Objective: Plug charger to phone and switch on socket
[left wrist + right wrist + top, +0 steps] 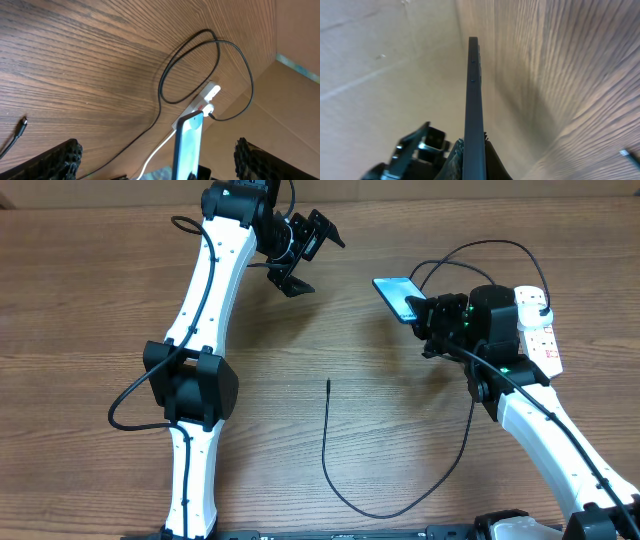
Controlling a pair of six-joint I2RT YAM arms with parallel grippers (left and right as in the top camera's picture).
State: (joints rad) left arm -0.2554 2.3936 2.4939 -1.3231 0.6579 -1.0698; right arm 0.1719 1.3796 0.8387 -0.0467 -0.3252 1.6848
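Observation:
My right gripper (422,320) is shut on the phone (397,295), a slim handset with a lit teal screen, and holds it up off the table; the right wrist view shows its dark edge (474,110) clamped between the fingers. The phone also shows in the left wrist view (187,145). The charger's thin black cable (325,450) lies loose on the table, its connector tip (329,382) pointing away from me; the tip also shows in the left wrist view (22,123). The white socket strip (540,330) lies at the far right. My left gripper (305,255) is open and empty, raised at the back.
The black cable loops (480,250) behind the phone towards the socket strip. A cardboard wall (295,110) stands along the back of the wooden table (100,300). The left arm's body (190,380) stretches over the left half.

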